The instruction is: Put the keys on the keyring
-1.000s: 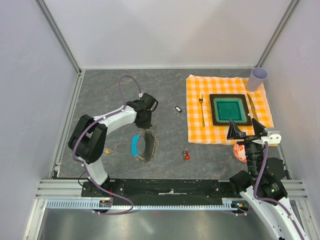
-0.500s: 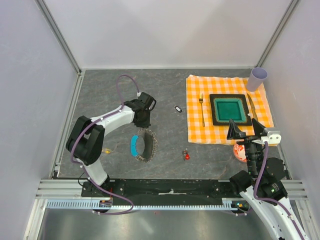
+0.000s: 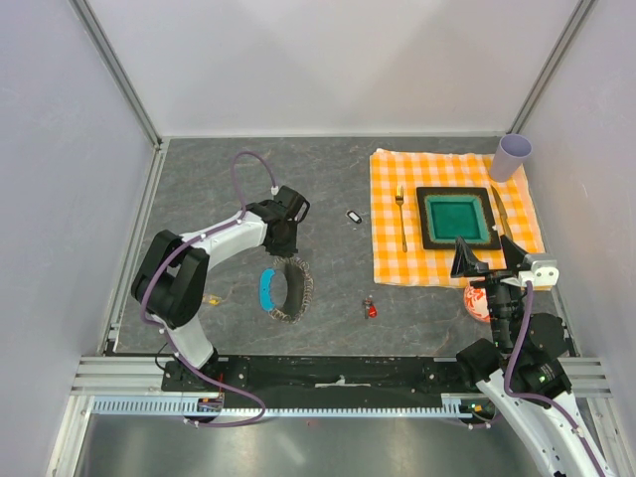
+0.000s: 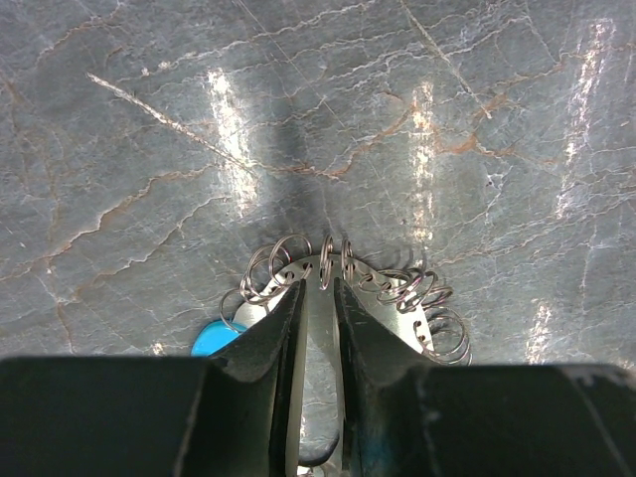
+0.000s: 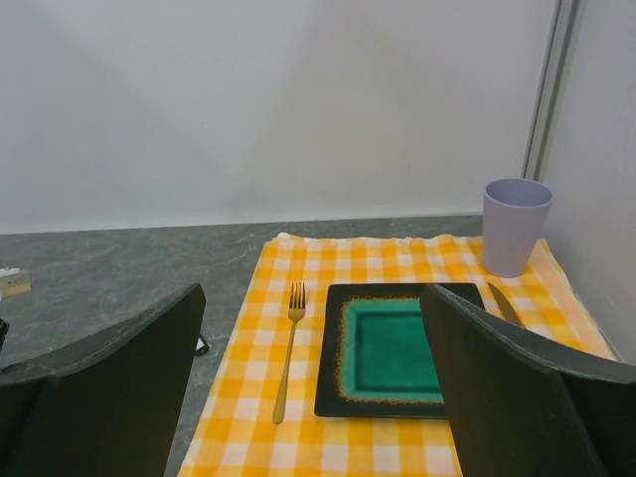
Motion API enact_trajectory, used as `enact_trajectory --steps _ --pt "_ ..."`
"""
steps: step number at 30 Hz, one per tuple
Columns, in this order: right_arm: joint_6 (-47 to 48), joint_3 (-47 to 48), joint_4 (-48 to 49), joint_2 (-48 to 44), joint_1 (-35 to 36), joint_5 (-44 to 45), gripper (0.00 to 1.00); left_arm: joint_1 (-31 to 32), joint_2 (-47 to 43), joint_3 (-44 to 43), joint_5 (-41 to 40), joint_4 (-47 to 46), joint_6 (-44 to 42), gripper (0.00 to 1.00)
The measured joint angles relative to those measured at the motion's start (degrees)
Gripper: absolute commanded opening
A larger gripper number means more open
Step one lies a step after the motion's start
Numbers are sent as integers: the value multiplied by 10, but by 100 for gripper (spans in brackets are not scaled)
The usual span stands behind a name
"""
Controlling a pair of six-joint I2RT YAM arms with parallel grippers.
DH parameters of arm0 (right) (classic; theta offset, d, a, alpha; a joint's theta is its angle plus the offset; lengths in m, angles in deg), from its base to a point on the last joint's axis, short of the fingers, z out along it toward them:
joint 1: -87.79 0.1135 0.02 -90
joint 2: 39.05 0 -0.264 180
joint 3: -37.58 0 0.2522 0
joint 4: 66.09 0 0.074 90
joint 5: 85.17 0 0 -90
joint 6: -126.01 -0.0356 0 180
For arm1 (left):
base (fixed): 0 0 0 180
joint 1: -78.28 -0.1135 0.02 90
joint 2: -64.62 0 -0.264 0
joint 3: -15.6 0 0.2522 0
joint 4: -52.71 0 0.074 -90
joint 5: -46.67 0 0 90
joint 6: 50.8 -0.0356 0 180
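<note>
The keyring point(image 3: 289, 289) lies on the grey tabletop as a loop of metal with small wire rings and a curved blue piece point(image 3: 266, 288). My left gripper point(image 3: 283, 245) is at its far end. In the left wrist view the left gripper point(image 4: 318, 283) is shut on the keyring's flat silver band point(image 4: 320, 270), with wire rings point(image 4: 417, 293) fanning out on both sides and a bit of the blue piece point(image 4: 212, 340) at the left. The red-headed key point(image 3: 371, 309) lies alone on the table, right of the keyring. My right gripper point(image 3: 487, 263) hangs open over the cloth's near edge, holding nothing.
A small black-and-white fob point(image 3: 353, 216) lies left of the orange checked cloth point(image 3: 393, 263). On the cloth are a gold fork point(image 5: 288, 348), a green square plate point(image 5: 393, 348) and a lilac cup point(image 5: 515, 226). A red-and-white ball point(image 3: 479, 301) sits by the right arm. A tiny yellow object point(image 3: 211, 298) lies at the left.
The left gripper has shifted slightly to the left, and the keyring's far end went with it. The right arm has not moved.
</note>
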Motion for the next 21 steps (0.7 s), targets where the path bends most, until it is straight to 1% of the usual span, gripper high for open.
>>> enact_trajectory --steps 14,21 --pt "0 -1 0 0 0 0 98 0 16 0 1 -3 0 18" --pt "0 -1 0 0 0 0 98 0 16 0 11 -16 0 13"
